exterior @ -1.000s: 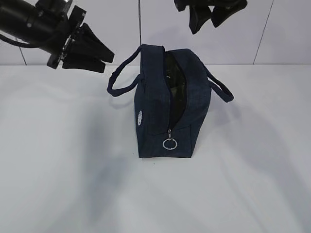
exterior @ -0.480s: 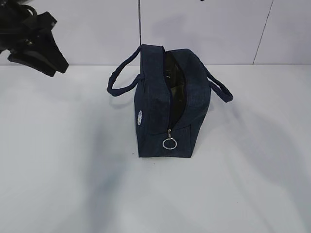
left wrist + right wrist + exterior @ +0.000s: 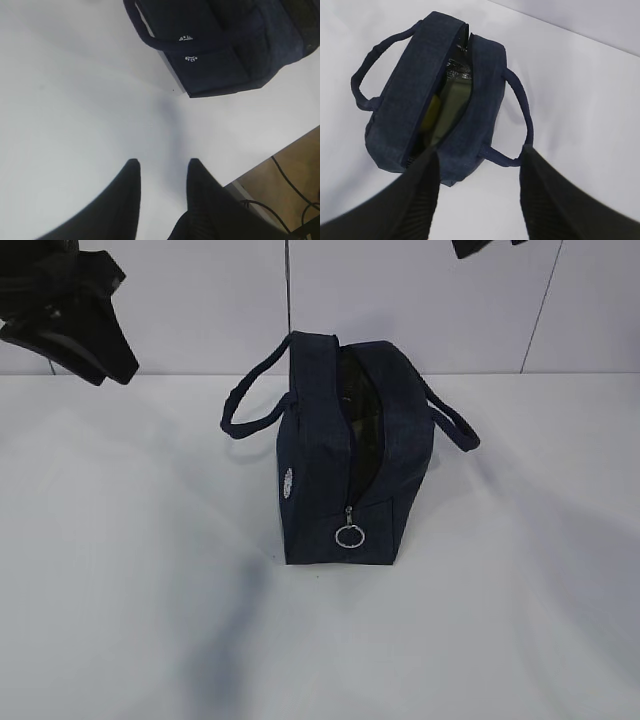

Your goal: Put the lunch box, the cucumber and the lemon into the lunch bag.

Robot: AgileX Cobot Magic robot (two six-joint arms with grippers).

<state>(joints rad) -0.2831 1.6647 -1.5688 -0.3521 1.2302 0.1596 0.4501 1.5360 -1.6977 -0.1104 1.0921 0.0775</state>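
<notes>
Right hand point(image 3: 480, 200) hangs above the bag point(image 3: 432, 95) with its jaws wide and empty, nearer to it than the left hand point(image 3: 162, 172), which hovers off to the bag's left over bare table point(image 3: 75, 100), jaws narrower, holding nothing. The bag stands upright mid-table, its long axis running toward the exterior camera, ring pull point(image 3: 349, 536) at the near end, slit facing up. Through the slit a dark olive-green object point(image 3: 451, 102) and a sliver of yellow point(image 3: 431, 114) show; no cucumber is visible, so the packing looks about done.
</notes>
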